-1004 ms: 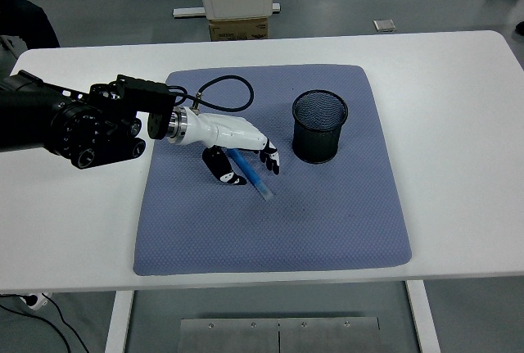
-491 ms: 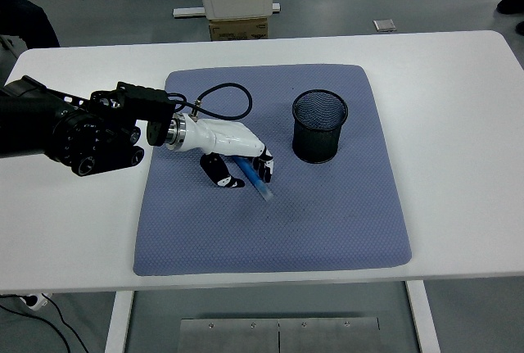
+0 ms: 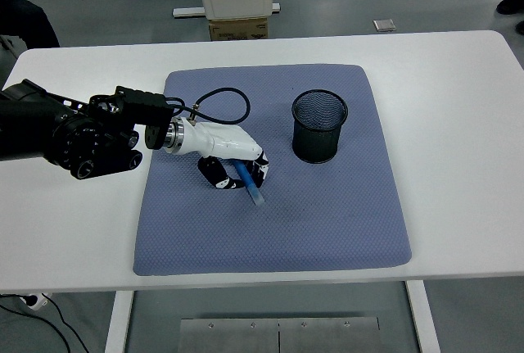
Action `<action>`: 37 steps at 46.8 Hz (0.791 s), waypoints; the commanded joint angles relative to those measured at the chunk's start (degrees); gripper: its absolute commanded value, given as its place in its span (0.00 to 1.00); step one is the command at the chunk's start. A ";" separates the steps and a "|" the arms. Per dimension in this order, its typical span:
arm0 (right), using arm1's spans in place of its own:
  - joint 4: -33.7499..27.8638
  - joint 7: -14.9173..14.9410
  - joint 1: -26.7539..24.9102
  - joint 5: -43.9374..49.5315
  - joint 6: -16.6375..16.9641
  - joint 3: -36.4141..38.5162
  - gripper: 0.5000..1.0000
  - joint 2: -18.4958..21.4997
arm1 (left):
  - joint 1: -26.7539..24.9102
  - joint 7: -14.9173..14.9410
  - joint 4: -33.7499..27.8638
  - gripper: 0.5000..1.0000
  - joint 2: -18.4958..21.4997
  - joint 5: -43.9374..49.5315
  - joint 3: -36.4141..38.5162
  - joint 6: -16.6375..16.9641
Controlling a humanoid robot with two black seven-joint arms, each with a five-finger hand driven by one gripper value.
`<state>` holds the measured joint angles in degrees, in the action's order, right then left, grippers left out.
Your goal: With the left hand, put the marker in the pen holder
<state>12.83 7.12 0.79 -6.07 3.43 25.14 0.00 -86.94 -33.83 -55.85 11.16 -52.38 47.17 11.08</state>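
The left hand (image 3: 232, 160), white-shelled with black fingertips, is reaching in from the left over the blue-grey mat (image 3: 274, 242) and is curling its fingers (image 3: 214, 175) down around the blue marker (image 3: 250, 184). The marker is lying on the mat, slanting from under the palm toward the near right. Only its lower half is showing; the upper part is hidden beneath the hand, so which end carries the cap cannot be made out. The fingers are closing on the marker from both sides, though the palm is covering the exact contact, and whether the marker is lifting off the mat cannot be told.

The black mesh pen holder (image 3: 320, 127) is standing upright on the mat to the right of the hand and slightly farther back, apart from both hand and marker. Its inside is dark and hard to read through the mesh.

A black cable (image 3: 223, 103) is looping from the wrist over the far-left part of the mat. The bulky black forearm (image 3: 70, 129) is running off the left edge, cut off there. The mat is lying on the white table (image 3: 458, 124).
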 commanded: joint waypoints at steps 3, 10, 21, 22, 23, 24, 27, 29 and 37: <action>0.00 0.00 0.00 0.00 0.00 0.00 1.00 0.00 | 0.01 0.00 -0.04 0.07 0.00 0.00 0.12 0.35; 0.00 0.00 0.00 0.00 0.00 0.00 1.00 0.00 | -0.08 0.00 0.04 0.02 0.00 0.00 0.20 0.44; 0.00 0.00 0.00 0.00 0.00 0.00 1.00 0.00 | -0.69 0.00 0.22 0.00 0.53 0.97 0.12 0.08; 0.00 0.00 0.00 0.00 0.00 0.00 1.00 0.00 | -0.69 0.00 0.22 0.00 0.62 1.05 0.12 0.08; 0.00 0.00 0.00 0.00 0.00 0.00 1.00 0.00 | -0.78 0.00 0.22 0.00 0.62 1.31 0.03 0.00; 0.00 0.00 0.00 0.00 0.00 0.00 1.00 0.00 | -0.87 0.00 0.22 0.00 0.62 1.75 0.03 -0.09; 0.00 0.00 0.00 0.00 0.00 0.00 1.00 0.00 | -0.95 0.00 0.22 0.00 0.71 3.42 0.03 -0.35; 0.00 0.00 0.00 0.00 0.00 0.00 1.00 0.00 | -1.04 0.00 0.22 0.00 0.71 4.47 0.03 -0.44; 0.00 0.00 0.00 0.00 0.00 0.00 1.00 0.00 | -1.57 0.00 0.22 0.00 0.80 6.33 -0.41 -0.62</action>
<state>12.83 7.12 0.79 -6.07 3.43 25.14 0.00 -88.41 -33.83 -55.63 11.96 -46.52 46.84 10.51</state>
